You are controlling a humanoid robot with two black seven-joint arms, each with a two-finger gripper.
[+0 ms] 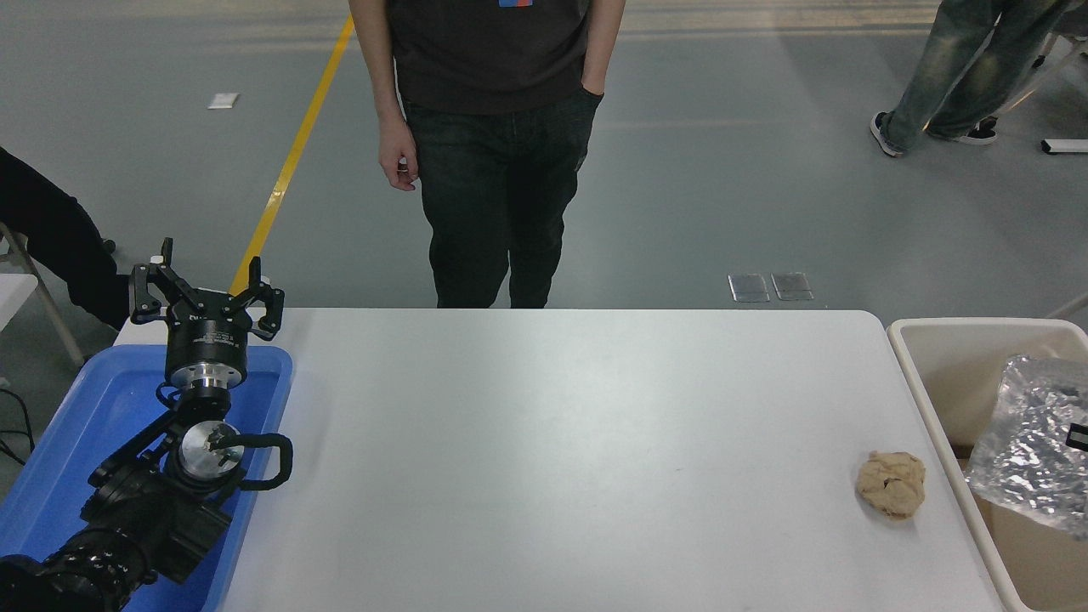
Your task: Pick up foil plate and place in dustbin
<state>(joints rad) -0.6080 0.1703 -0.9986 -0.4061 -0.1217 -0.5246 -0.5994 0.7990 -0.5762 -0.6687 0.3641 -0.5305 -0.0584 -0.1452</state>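
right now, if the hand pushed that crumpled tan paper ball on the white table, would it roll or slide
The crumpled tan paper ball looks light, so a push would probably move it easily. Its lumpy, creased surface suggests it would tumble unevenly rather than roll straight. It would likely dent under pressure.

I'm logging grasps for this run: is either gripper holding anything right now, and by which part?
The left gripper is open and empty. The foil plate hangs over the dustbin; the right gripper is barely visible, so the hold cannot be told.
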